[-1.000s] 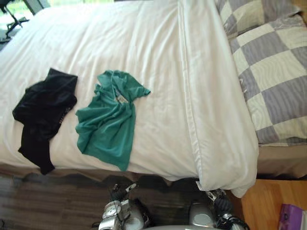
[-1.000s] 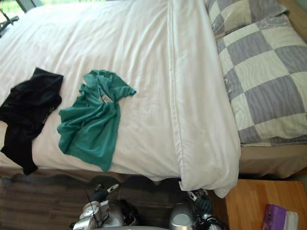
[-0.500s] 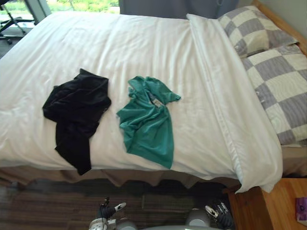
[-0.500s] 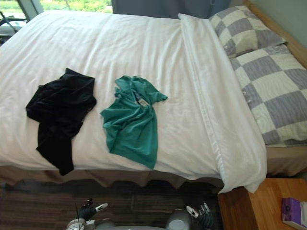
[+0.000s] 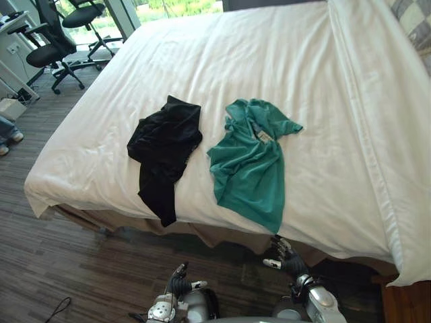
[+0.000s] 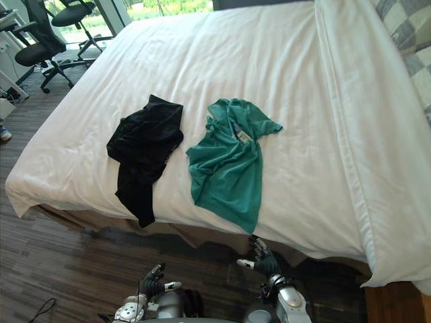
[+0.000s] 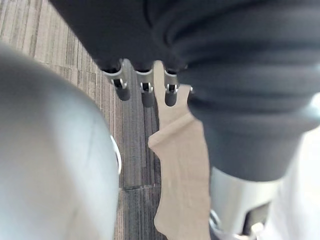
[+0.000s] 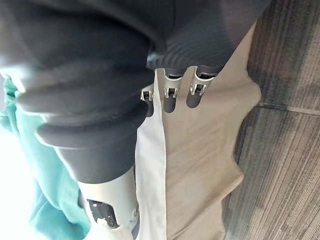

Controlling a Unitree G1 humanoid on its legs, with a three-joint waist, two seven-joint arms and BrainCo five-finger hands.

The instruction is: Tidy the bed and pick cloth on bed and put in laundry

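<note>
A crumpled green shirt (image 5: 252, 161) lies on the white duvet (image 5: 269, 60) near the bed's front edge. A black garment (image 5: 163, 151) lies just left of it, one end drooping toward the edge. Both hands hang low in front of the bed, above the floor. My right hand (image 5: 286, 256) is just below the green shirt's hem, fingers (image 8: 170, 97) relaxed and empty by the beige bed skirt (image 8: 200, 165); the green shirt (image 8: 35, 170) shows beside its wrist. My left hand (image 5: 178, 282) is open and empty too, its fingers (image 7: 142, 90) over the wood floor.
Two black office chairs (image 5: 57, 40) stand on the dark plank floor beyond the bed's left corner. A person's shoe (image 5: 7, 131) is at the far left. Checkered pillows (image 6: 404, 27) lie at the top right. A wooden nightstand corner (image 5: 404, 306) sits at the lower right.
The camera has swung left: the pillows have slid out to the right and the chairs and floor have come in. My right hand has risen toward the bed's edge under the green shirt.
</note>
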